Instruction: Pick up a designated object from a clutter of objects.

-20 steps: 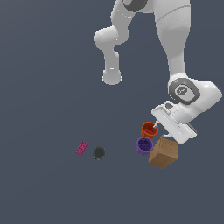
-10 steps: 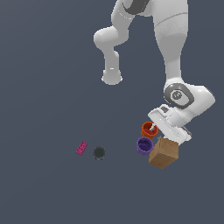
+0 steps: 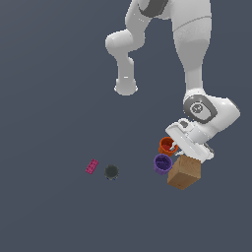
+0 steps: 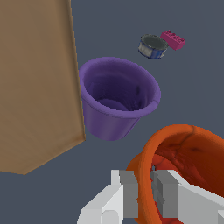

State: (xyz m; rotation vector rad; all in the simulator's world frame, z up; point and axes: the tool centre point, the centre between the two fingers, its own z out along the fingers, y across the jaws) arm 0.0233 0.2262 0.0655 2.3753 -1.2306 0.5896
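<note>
- My tool [image 4: 144, 192] straddles the rim of the orange-red cup [image 4: 183, 170]: one finger [image 4: 128, 192] outside the wall, the other finger [image 4: 165, 194] inside the bowl, the gap narrow with the wall between them. Whether the pads already press the wall, I cannot tell.
- The orange-red cup [image 3: 167, 145] stands upright on the bench [image 3: 59, 98]; no edge or corner of the bench shows, so I place the cup by its neighbours only.
- The purple cup [image 3: 162, 163] stands just beside it, and the tan box [image 3: 184, 172] sits close against the purple cup's far side; whether any of these touch is unclear in the exterior view.
- The small dark cup [image 3: 111, 172] and the pink brick [image 3: 91, 166] lie well apart from this cluster, toward the exterior view's left.
- Handling, by my judgement: the cup looks light, hollow and thin-walled, so it may tip or swing once lifted by one side.
- Its ribbed wall should give the pads some purchase; the smooth rounded rim looks slippery.
- The place to hold, I judge, is the wall just below the rim, where my fingers now sit.
- The risk I see: a sideways drag on lifting could knock the purple cup.
</note>
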